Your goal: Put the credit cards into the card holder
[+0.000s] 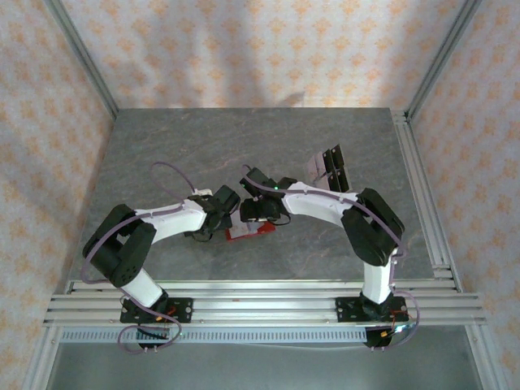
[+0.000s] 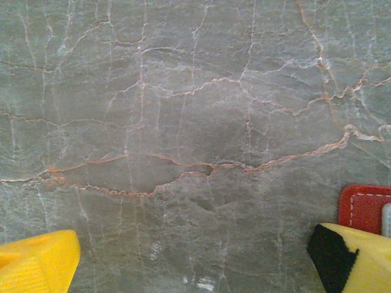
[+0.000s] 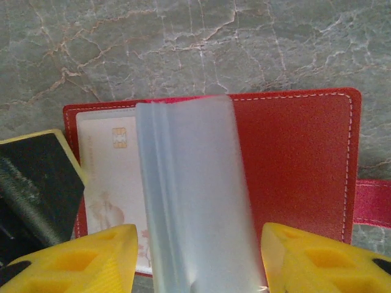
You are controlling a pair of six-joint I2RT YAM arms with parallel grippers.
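1 card (image 3: 113, 177) in wallet (image 3: 293, 165); R gripper (image 3: 198, 244) half-open astride plastic sleeve (image 3: 195, 171), grip unclear. L gripper (image 2: 192, 247) wide open, empty. Next: fetch spare cards (image 1: 329, 166).

Near the front centre of the table (image 1: 203, 146) you find the card holder (image 1: 248, 232) lying open, with the left gripper (image 1: 218, 223) at its left edge and the right gripper (image 1: 257, 221) over it. Its inner sleeve (image 3: 189, 195) stands up between the right gripper's fingers (image 3: 305, 259). Left of the sleeve, one card (image 3: 110, 177) sits in a pocket. Behind and to the right, the loose credit cards (image 1: 331, 169) lie on the table, apart from the holder.
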